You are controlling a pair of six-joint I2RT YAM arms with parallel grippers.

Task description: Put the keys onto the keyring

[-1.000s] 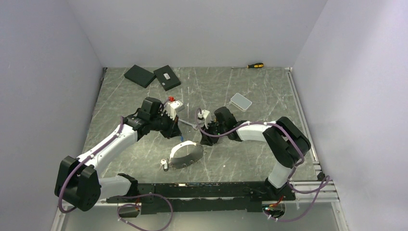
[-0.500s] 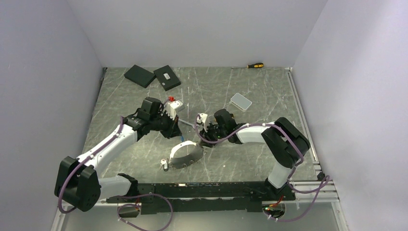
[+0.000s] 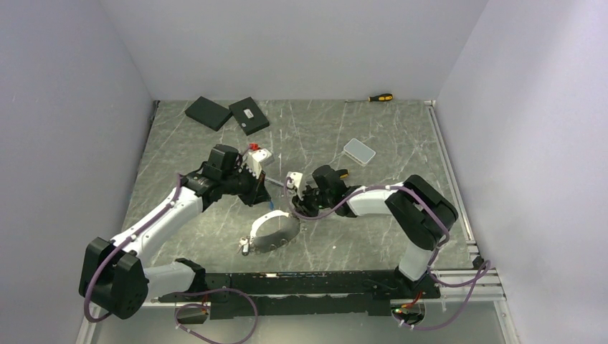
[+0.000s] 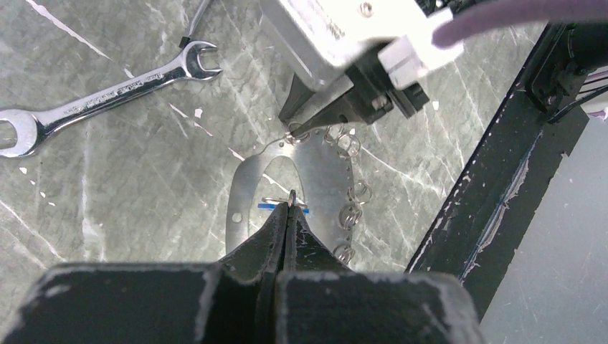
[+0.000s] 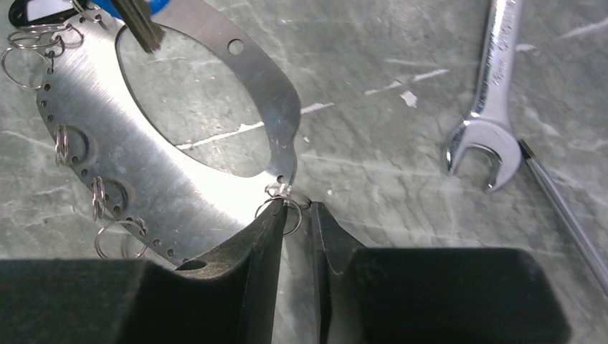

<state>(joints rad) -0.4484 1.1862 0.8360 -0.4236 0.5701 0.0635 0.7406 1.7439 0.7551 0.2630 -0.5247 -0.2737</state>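
The keyring (image 3: 276, 235) is a flat grey metal loop with small split rings along its rim, lying between the arms. My left gripper (image 4: 289, 211) is shut on a blue-headed key above the keyring (image 4: 323, 179). My right gripper (image 5: 297, 215) stands at the keyring's (image 5: 129, 143) pointed end. Its jaws are a narrow gap apart, with a small split ring (image 5: 290, 215) at the tips, partly behind the left finger. A silver open-ended spanner (image 5: 491, 93) lies loose on the table beyond the plate (image 4: 107, 93) (image 3: 278, 185).
A thin metal rod (image 5: 566, 215) lies beside the spanner's open end. Two black boxes (image 3: 208, 112) (image 3: 249, 115) sit at the back left, with a clear plastic case (image 3: 358, 151) at mid right. A yellow-and-black screwdriver (image 3: 380, 97) lies by the back wall. A black rail (image 4: 495, 193) runs along the near edge.
My right gripper has moved left and down to the keyring's end, and its jaws have narrowed. The left arm has barely moved and still holds its key.
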